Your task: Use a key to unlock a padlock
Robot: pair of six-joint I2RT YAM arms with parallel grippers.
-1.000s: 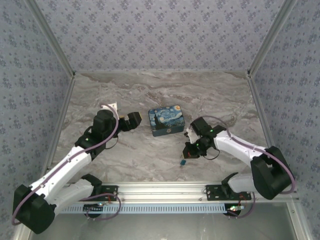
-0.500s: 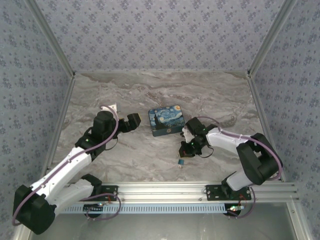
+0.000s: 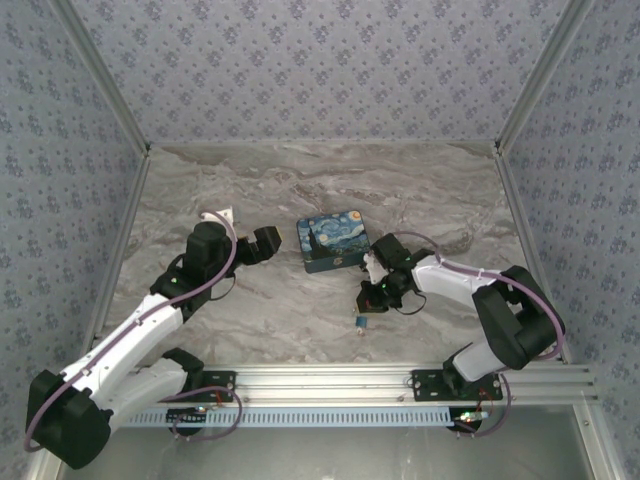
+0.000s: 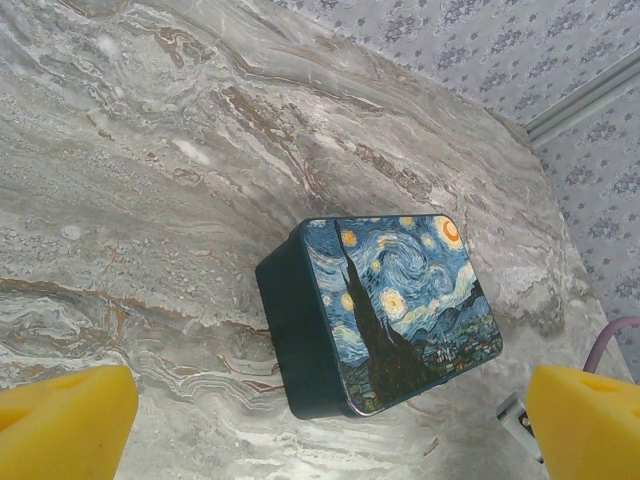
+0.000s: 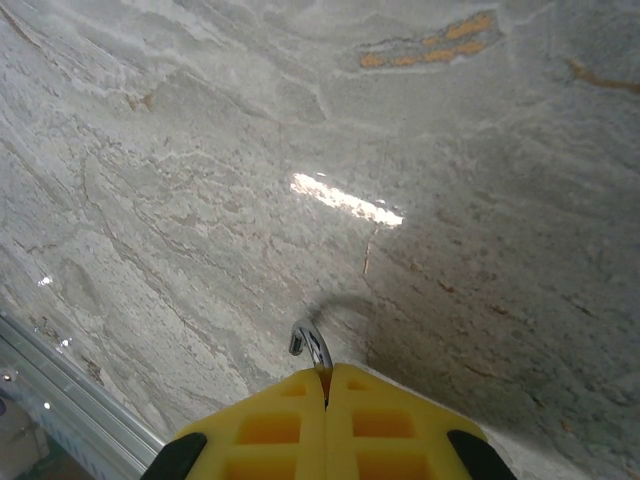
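Observation:
My right gripper (image 3: 369,301) hovers low over the marble just in front of the painted box, and in the right wrist view the gripper (image 5: 326,378) is shut on a curved silvery shackle (image 5: 312,345) that pokes out past its yellow fingertips. The padlock's tiny blue body (image 3: 362,322) shows just beyond those fingertips from above. My left gripper (image 3: 267,240) is open, left of the box, with nothing between its yellow fingers (image 4: 62,422). The key is in the padlock's near end.
The blue starry-night box (image 3: 334,241) stands mid-table; the left wrist view looks at the box (image 4: 400,300) from its left side. Papered walls close in the marble table (image 3: 250,190). An aluminium rail (image 3: 330,380) runs along the near edge.
The right arm folded inward, its elbow swinging toward the table, and its gripper slid slightly left with the padlock, then held still. The left arm barely moved.

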